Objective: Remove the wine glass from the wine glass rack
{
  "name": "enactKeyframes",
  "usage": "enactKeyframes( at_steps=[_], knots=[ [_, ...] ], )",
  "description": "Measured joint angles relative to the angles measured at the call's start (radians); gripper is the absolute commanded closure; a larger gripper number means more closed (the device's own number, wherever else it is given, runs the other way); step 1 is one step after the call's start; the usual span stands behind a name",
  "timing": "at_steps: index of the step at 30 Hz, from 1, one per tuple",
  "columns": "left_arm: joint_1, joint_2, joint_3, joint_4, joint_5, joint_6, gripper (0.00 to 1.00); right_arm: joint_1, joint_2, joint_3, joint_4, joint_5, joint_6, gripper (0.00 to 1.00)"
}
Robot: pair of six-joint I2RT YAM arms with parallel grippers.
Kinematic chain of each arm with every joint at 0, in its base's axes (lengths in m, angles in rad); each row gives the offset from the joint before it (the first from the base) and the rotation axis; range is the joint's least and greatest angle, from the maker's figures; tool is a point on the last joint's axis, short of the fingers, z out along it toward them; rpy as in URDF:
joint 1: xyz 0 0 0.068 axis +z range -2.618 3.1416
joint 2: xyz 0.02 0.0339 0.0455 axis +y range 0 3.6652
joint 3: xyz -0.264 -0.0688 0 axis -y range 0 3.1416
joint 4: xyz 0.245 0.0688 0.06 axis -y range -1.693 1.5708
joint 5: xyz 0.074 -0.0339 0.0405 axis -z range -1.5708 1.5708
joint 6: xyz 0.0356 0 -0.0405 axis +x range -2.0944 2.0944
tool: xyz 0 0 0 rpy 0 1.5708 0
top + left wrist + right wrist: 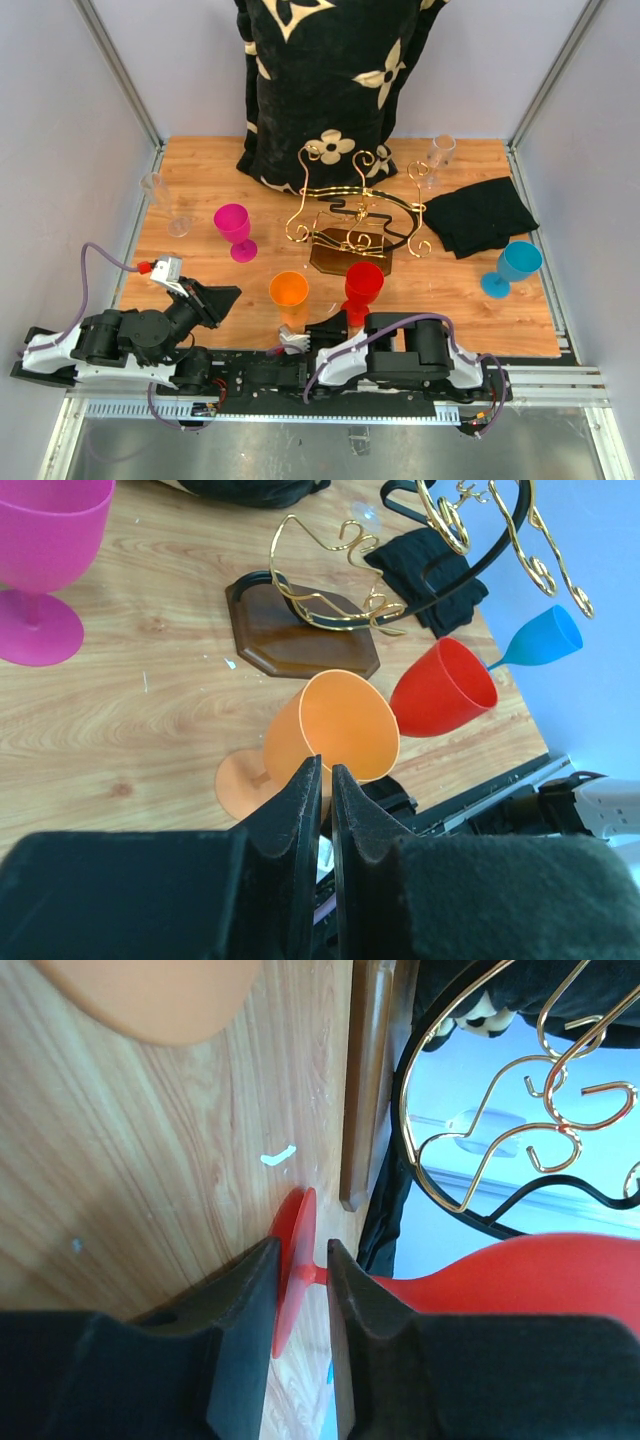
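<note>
Red plastic wine glass (364, 283) off the gold wire scroll rack (352, 205); letting go is what seems left.
Glass stands upright on the wooden table (200, 180), just in front of the rack's brown base (335, 256). Right gripper (300, 1257) straddles its foot, jaws narrow; gripping or loose, cannot tell. Left gripper (326, 775) nearly closed, empty. No glass seen on the rack.
</note>
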Motion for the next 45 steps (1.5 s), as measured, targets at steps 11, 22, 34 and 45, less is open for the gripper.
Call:
enactKeyframes(
  at_steps=[11,22,34,45],
  knots=[
    [0.000,0.000,0.000,0.000,0.000,-0.002,0.86,0.010,-0.040,0.009,-0.060,0.019,-0.011,0.39],
    [0.000,0.000,0.000,0.000,0.000,-0.002,0.86,0.098,-0.045,0.023,-0.105,-0.008,0.006,0.37],
    [0.000,0.000,0.000,0.000,0.000,-0.002,0.86,0.142,-0.081,0.007,-0.093,-0.052,0.013,0.37],
    [0.000,-0.007,0.000,0.000,0.000,-0.002,0.86,0.142,-0.183,-0.042,0.012,-0.180,-0.085,0.38]
  ],
)
